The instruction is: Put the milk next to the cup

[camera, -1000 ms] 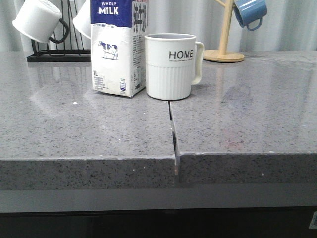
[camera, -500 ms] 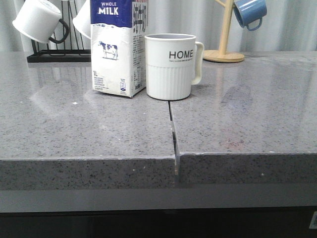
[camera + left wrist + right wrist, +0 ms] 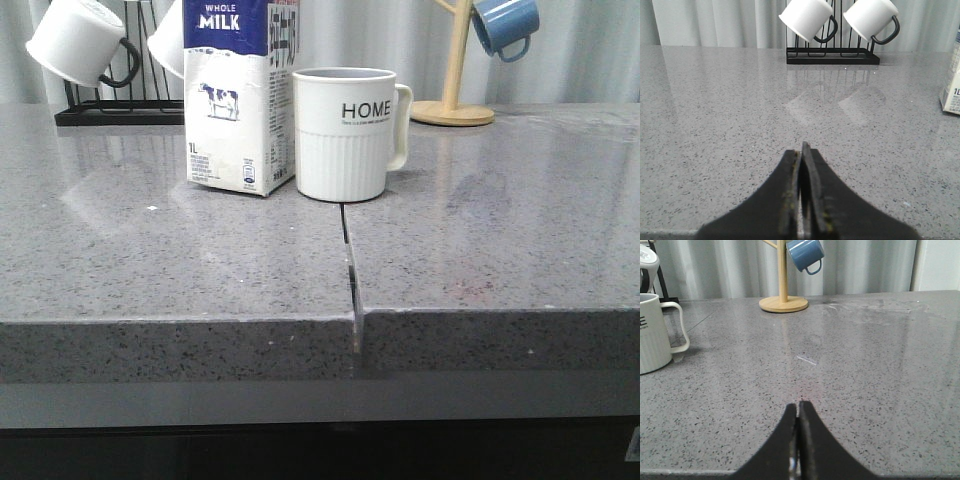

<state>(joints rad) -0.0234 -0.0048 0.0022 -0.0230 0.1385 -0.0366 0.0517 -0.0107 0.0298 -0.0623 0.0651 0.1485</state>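
Milk (image 3: 238, 95) stands upright on the grey stone table (image 3: 180, 260), toward the far edge and left of the seam that runs from front to back, and the cup (image 3: 345, 132) sits just beside it on the seam, HOME lettering toward the front edge, handle pointing to the right edge. Carton and cup look touching or nearly so, can't tell which. Left gripper (image 3: 802, 150) is pinched together with nothing in it, low over bare table near the front edge; a corner of the carton shows at that view's border. Right gripper (image 3: 799, 407) is also pressed closed and empty, over the right half. At the far edge: black wire rack (image 3: 110, 110) with white mugs (image 3: 75, 42), wooden mug tree (image 3: 455, 75) with a blue mug (image 3: 505, 25).
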